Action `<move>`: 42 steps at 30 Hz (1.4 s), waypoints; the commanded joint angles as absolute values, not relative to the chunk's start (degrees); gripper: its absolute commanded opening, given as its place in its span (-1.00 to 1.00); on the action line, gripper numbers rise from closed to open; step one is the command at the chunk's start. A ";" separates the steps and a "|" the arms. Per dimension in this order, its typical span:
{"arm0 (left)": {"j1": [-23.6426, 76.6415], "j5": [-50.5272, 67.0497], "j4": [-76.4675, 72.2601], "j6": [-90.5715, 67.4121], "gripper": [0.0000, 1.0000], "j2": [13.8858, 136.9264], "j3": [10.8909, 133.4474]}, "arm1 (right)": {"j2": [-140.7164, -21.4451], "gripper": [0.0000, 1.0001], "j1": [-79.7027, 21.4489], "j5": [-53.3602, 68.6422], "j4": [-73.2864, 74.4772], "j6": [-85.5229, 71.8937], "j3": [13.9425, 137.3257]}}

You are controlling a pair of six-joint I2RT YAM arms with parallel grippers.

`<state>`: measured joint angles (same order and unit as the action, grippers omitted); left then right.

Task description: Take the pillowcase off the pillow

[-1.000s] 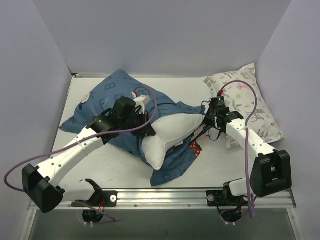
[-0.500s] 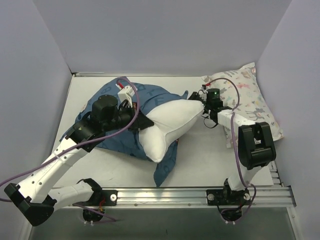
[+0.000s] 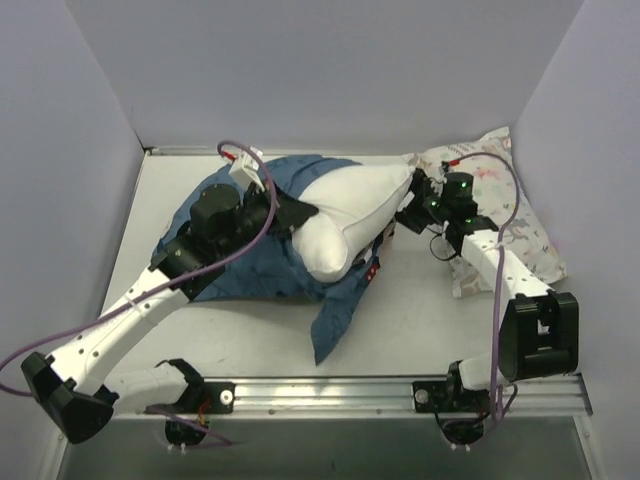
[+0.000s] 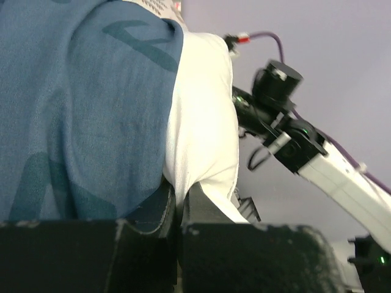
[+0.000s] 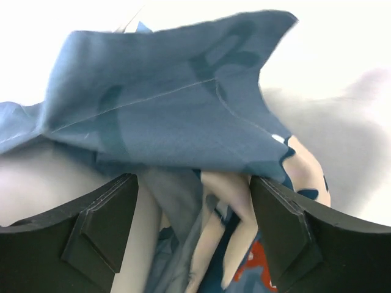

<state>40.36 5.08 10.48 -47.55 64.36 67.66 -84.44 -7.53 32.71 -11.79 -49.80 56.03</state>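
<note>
The white pillow lies mid-table, mostly out of the dark blue lettered pillowcase, which is bunched to its left with a tail trailing toward the near edge. My left gripper is shut on a corner of the pillow; in the left wrist view white cloth is pinched between the jaws, with the pillowcase on the left. My right gripper stands open at the pillow's right end. In its own view, loose pillowcase folds hang between the spread fingers, ungripped.
A smaller white pillow with an animal print lies at the back right, under the right arm. Grey walls close in the back and both sides. A metal rail runs along the near edge.
The right gripper has opened and let go of the pillowcase. The left arm has drawn the pillow toward the back of the table, and more white shows outside the blue cover.
</note>
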 commanded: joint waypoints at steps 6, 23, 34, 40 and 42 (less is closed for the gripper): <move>40.08 -6.59 0.79 -50.36 -1.00 66.53 71.91 | -71.11 0.60 -0.37 21.18 3.16 -50.44 55.73; 50.27 -10.29 -7.63 -50.80 -1.00 82.52 68.74 | -54.06 0.94 -12.20 20.57 3.69 -47.55 46.43; 54.75 -8.70 -11.69 -52.56 -1.00 92.90 68.29 | -49.57 1.00 -17.05 19.25 1.77 -44.47 29.64; 55.90 -9.14 -10.29 -52.74 -1.00 95.80 70.31 | -46.33 1.00 -17.31 25.30 -10.77 -47.28 20.84; 56.51 -9.40 -10.02 -52.82 -1.00 96.59 70.75 | -45.09 1.00 -17.31 25.66 -13.43 -49.12 19.34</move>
